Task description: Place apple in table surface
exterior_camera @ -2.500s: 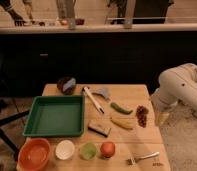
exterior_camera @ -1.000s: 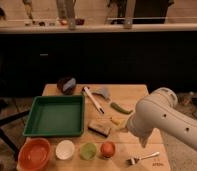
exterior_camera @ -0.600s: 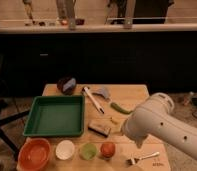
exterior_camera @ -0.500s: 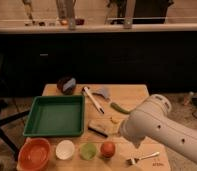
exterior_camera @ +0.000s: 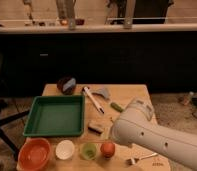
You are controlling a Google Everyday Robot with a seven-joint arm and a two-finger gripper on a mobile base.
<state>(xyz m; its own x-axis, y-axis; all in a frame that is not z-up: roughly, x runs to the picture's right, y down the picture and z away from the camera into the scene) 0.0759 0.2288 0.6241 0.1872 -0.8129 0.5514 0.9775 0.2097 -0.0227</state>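
At the desk (exterior_camera: 128, 96) front, the apple (exterior_camera: 107, 149) lies free; the gripper (hidden behind the arm (exterior_camera: 142, 131), probably nearby) is released: descend centred, clear of the green cup (exterior_camera: 88, 150).

White arm (exterior_camera: 159, 142) enters from lower right, bulky link lying low and slanting up-left; rounded elbow joint (exterior_camera: 138, 111) at its top. The gripper is out of sight behind the arm's bulk, jaws spread wide
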